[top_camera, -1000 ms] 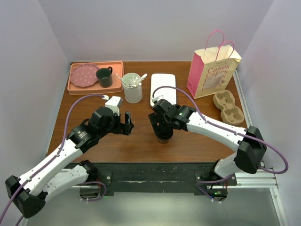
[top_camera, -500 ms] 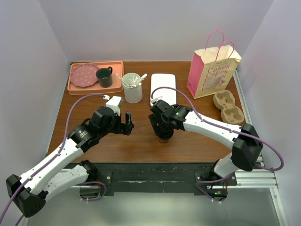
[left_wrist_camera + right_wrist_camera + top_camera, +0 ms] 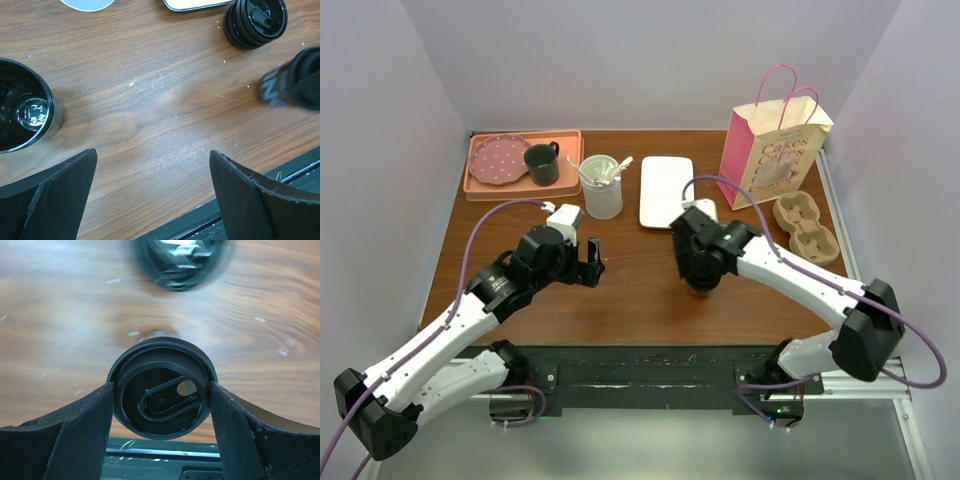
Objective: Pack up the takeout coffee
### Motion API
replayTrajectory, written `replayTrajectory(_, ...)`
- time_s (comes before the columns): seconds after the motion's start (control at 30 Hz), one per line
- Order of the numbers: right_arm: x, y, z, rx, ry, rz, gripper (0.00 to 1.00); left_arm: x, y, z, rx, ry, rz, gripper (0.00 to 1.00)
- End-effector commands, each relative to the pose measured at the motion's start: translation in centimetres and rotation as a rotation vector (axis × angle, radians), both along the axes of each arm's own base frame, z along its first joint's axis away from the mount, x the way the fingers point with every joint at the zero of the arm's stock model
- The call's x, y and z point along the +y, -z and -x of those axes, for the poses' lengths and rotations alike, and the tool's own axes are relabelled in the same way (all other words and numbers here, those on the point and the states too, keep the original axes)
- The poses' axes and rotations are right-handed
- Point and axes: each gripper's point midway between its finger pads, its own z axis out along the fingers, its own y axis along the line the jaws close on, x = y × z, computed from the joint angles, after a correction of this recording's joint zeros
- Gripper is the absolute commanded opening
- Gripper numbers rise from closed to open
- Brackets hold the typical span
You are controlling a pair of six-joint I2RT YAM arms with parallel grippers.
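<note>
A black takeout coffee cup (image 3: 162,405) with a sip lid sits between the fingers of my right gripper (image 3: 162,387); both fingers press its rim. From above, the right gripper (image 3: 700,283) is right of the table's middle, and the cup (image 3: 700,291) shows just below it. My left gripper (image 3: 592,262) is open over bare wood (image 3: 152,152), holding nothing. A lidless black cup (image 3: 22,112) stands to its left. A stack of black lids (image 3: 255,22) lies near the white tray. The pink paper bag (image 3: 770,150) and cardboard cup carrier (image 3: 805,228) are at the back right.
A white rectangular tray (image 3: 666,190) lies at the back middle, with a clear cup of stirrers (image 3: 603,187) beside it. A salmon tray (image 3: 480,185) with a pink plate and a dark green mug (image 3: 541,163) is at the back left.
My right gripper has closed on the lidded cup and carried it to the right, towards the carrier. The left arm has stayed where it was.
</note>
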Motion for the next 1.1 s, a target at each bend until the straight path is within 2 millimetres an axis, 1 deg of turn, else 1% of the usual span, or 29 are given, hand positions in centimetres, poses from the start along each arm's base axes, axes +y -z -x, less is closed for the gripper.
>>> replayTrajectory(0.0, -6.3, -1.0, -1.2, -0.048, 0.214, -0.007, 0.72, -0.6, -1.4, -0.9, -0.057, 0.019, 0.023, 1.0)
replayTrajectory(0.07, -8.3, -1.4, -1.3, -0.057, 0.261, -0.006, 0.71, -0.7, -1.4, -0.8, -0.058, 0.026, 0.022, 1.0)
replayTrajectory(0.1, -9.9, -1.5, -1.7, -0.064, 0.316, -0.001, 0.71, -0.7, -1.5, -0.8, -0.061, 0.029, 0.022, 1.0)
replayTrajectory(0.17, -11.6, -1.3, -2.0, -0.071, 0.358, 0.016, 0.71, -0.9, -1.5, -0.8, -0.058, 0.037, 0.024, 1.0)
replayTrajectory(0.2, -12.8, -1.2, -2.1, -0.067, 0.4, 0.021, 0.72, -1.0, -1.5, -0.8, -0.055, 0.042, 0.024, 1.0)
replayTrajectory(0.27, -13.7, -0.6, -2.3, -0.055, 0.43, 0.014, 0.72, -1.1, -1.5, -0.8, -0.053, 0.046, 0.021, 1.0)
replayTrajectory(0.3, -14.6, -0.4, -2.4, -0.049, 0.464, 0.013, 0.72, -1.1, -1.7, -0.9, -0.056, 0.048, 0.024, 1.0)
replayTrajectory(0.43, -16.4, 0.6, -2.1, -0.02, 0.519, 0.015, 0.74, -1.1, -2.0, -1.0, -0.057, 0.049, 0.012, 1.0)
replayTrajectory(0.5, -17.2, 0.8, -2.0, -0.02, 0.55, 0.005, 0.76, -1.0, -2.1, -1.0, -0.058, 0.044, 0.013, 1.0)
replayTrajectory(0.57, -17.7, 1.3, -1.8, -0.01, 0.568, -0.006, 0.75, -1.0, -2.2, -1.0, -0.059, 0.041, 0.015, 1.0)
replayTrajectory(0.67, -17.9, 1.7, -1.9, -0.004, 0.569, -0.004, 0.76, -0.9, -2.2, -1.0, -0.053, 0.032, 0.017, 1.0)
replayTrajectory(0.77, -18.1, 1.5, -2.1, -0.016, 0.586, -0.013, 0.83, -0.9, -2.2, -1.0, -0.05, 0.026, 0.022, 1.0)
replayTrajectory(0.8, -18.2, 1.4, -2.2, -0.014, 0.59, -0.013, 0.87, -1.0, -2.4, -1.0, -0.051, 0.022, 0.03, 1.0)
replayTrajectory(0.9, -18.1, 0.3, -2.6, -0.028, 0.588, -0.022, 0.93, -1.0, -2.7, -1.1, -0.056, 0.017, 0.034, 1.0)
replayTrajectory(0.93, -18.0, -0.7, -3.1, -0.051, 0.585, -0.034, 0.94, -1.0, -2.6, -1.1, -0.053, 0.018, 0.031, 1.0)
replayTrajectory(1.0, -18.0, -1.9, -3.2, -0.068, 0.582, -0.041, 0.96, -1.1, -2.9, -1.3, -0.058, 0.014, 0.032, 1.0)
replayTrajectory(1.03, -17.9, -3.3, -3.8, -0.095, 0.578, -0.047, 0.96, -1.1, -3.0, -1.4, -0.06, 0.014, 0.031, 1.0)
replayTrajectory(1.07, -18.0, -3.9, -3.7, -0.101, 0.577, -0.044, 0.96, -1.2, -3.3, -1.5, -0.064, 0.014, 0.036, 1.0)
